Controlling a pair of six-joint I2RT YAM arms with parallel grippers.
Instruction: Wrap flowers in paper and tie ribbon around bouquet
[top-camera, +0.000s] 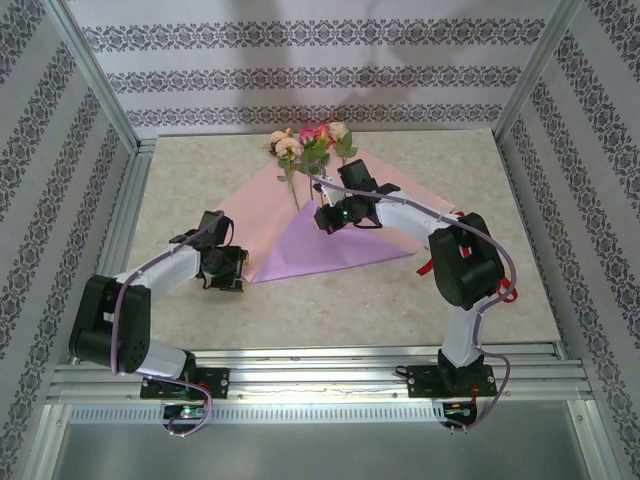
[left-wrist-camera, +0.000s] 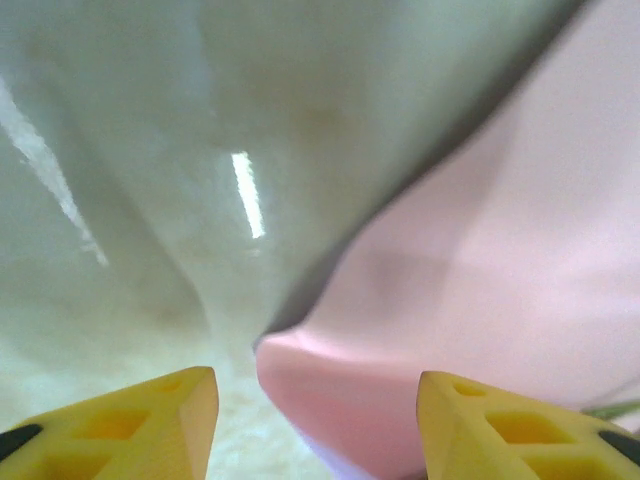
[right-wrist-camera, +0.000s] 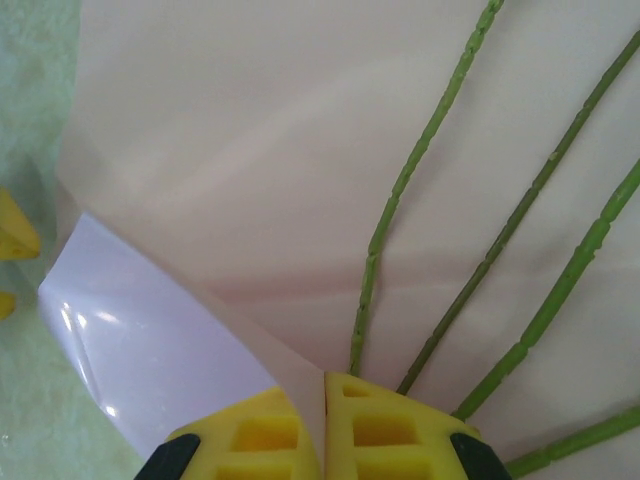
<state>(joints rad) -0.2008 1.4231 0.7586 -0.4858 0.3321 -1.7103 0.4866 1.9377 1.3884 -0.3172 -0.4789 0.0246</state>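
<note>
The paper (top-camera: 255, 215) lies pink face up on the table, with its near part folded over so the lilac face (top-camera: 325, 250) shows. The flowers (top-camera: 308, 143) lie at its far corner, stems (right-wrist-camera: 400, 200) running down the pink sheet (right-wrist-camera: 250, 150). My right gripper (top-camera: 327, 222) is shut on the folded paper edge, which is pinched between its yellow fingers (right-wrist-camera: 323, 400) just beside the stem ends. My left gripper (top-camera: 228, 283) is open at the paper's left corner. That raised pink corner (left-wrist-camera: 330, 380) sits between its fingertips (left-wrist-camera: 318, 420), untouched. Red ribbon (top-camera: 425, 265) peeks out by the right arm.
Patterned walls and metal frame posts (top-camera: 100, 80) close in the beige table (top-camera: 450, 170) on three sides. A rail (top-camera: 320, 365) with both arm bases runs along the near edge. Purple cables trail along each arm.
</note>
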